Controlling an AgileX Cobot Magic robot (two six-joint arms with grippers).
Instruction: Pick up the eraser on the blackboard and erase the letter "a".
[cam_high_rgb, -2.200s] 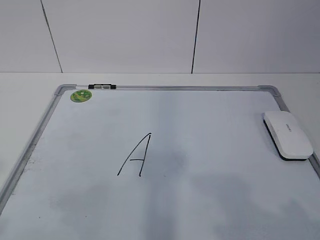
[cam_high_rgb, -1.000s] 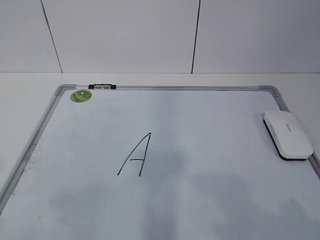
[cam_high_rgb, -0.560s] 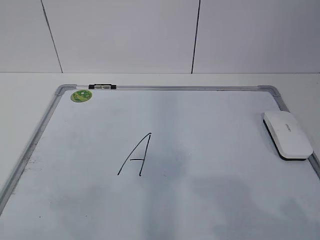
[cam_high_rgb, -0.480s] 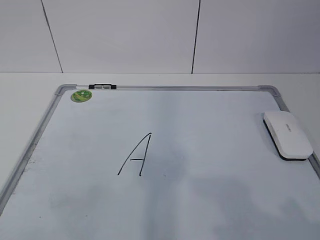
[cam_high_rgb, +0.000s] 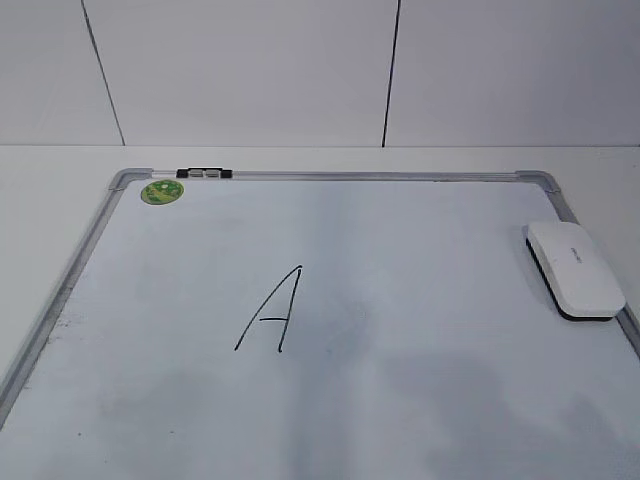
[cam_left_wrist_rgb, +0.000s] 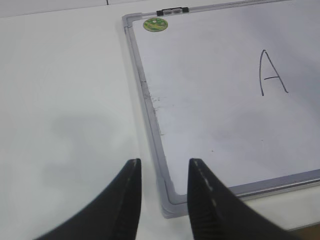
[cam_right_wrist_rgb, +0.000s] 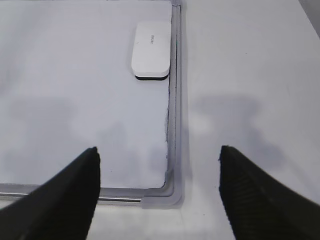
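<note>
The eraser (cam_high_rgb: 575, 268), a white block with a black base, lies at the right edge of the blackboard (cam_high_rgb: 430, 250), against its frame; it also shows in the right wrist view (cam_right_wrist_rgb: 151, 50). A large capital "A" (cam_high_rgb: 272, 312) is written mid-board and shows in the left wrist view (cam_left_wrist_rgb: 271, 72). No small letter "a" shows in any view. My left gripper (cam_left_wrist_rgb: 164, 162) is open and empty over the board's near left corner. My right gripper (cam_right_wrist_rgb: 158, 150) is wide open and empty over the near right corner, well short of the eraser. Neither gripper shows in the exterior view.
A round green magnet (cam_high_rgb: 161, 191) sits at the board's far left corner, with a black-and-white clip (cam_high_rgb: 204, 173) on the top frame beside it. White tabletop (cam_left_wrist_rgb: 65, 100) surrounds the board. A white panelled wall (cam_high_rgb: 250, 70) stands behind.
</note>
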